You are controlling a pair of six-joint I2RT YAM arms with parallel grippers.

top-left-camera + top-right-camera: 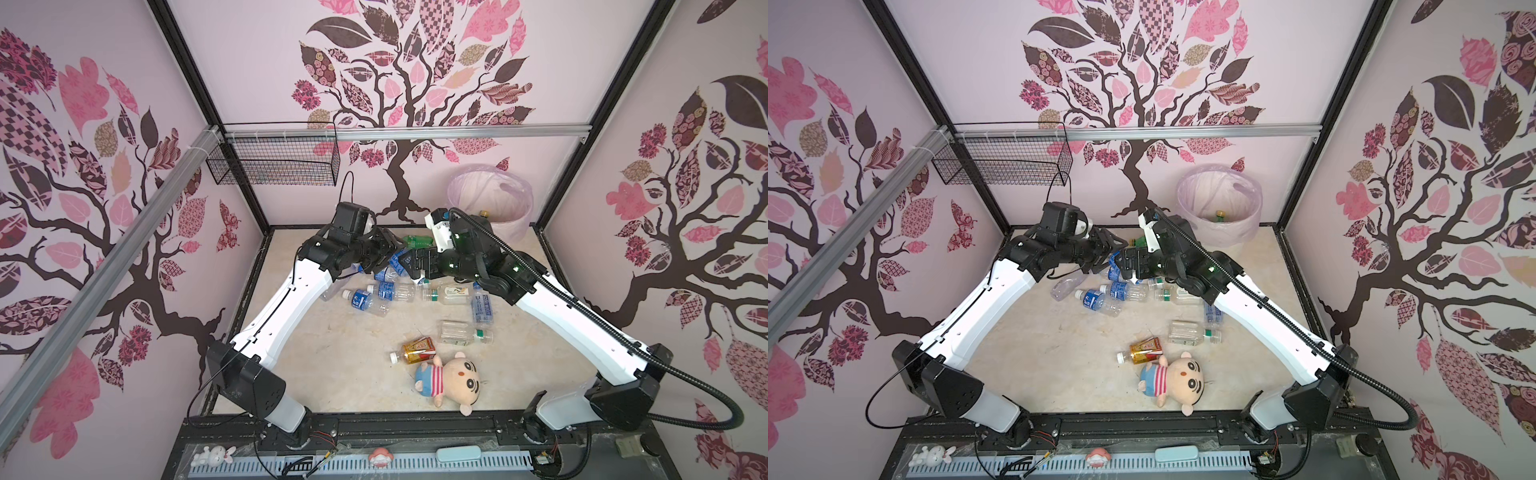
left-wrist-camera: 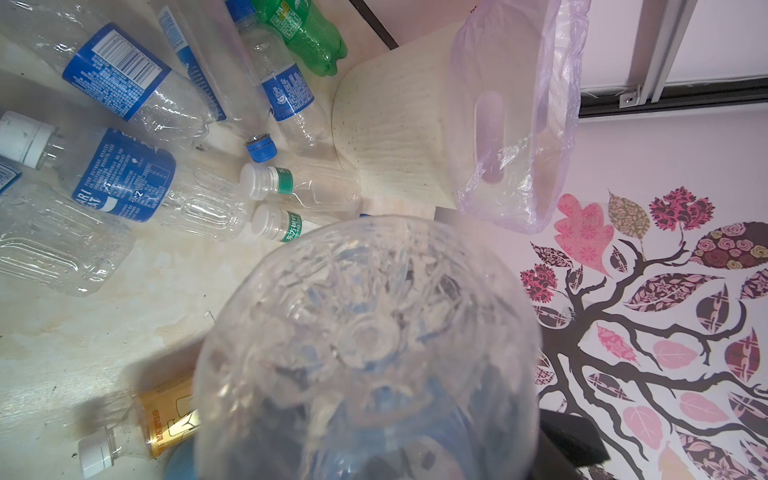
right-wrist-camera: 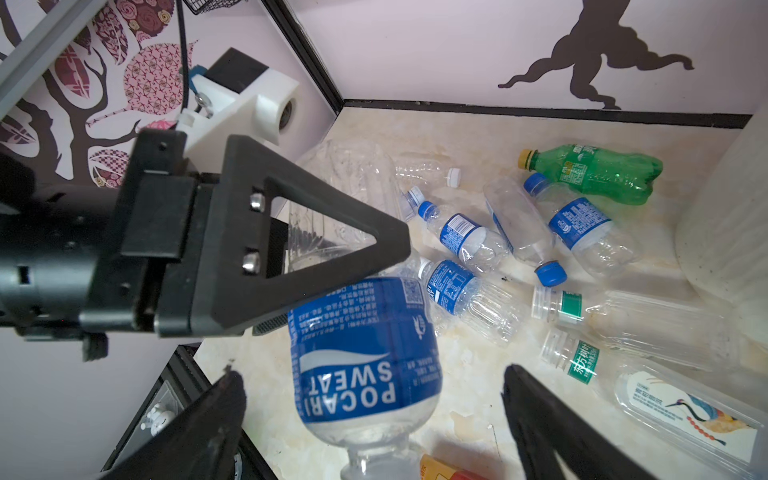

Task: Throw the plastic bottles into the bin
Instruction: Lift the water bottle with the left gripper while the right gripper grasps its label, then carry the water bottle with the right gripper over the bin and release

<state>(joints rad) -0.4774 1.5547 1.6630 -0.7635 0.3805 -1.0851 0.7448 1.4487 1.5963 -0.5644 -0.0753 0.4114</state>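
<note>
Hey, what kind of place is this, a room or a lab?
Probably a robot test cell, not a room: left arm and right arm on a rail, wallpaper panels in a metal frame, plus scattered plastic bottles.

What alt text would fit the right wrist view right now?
The left claw grips a blue-labelled Pocari Sweat bottle, neck pointing into the open right claw. Beyond, loose bottles lie near the bin.
</note>
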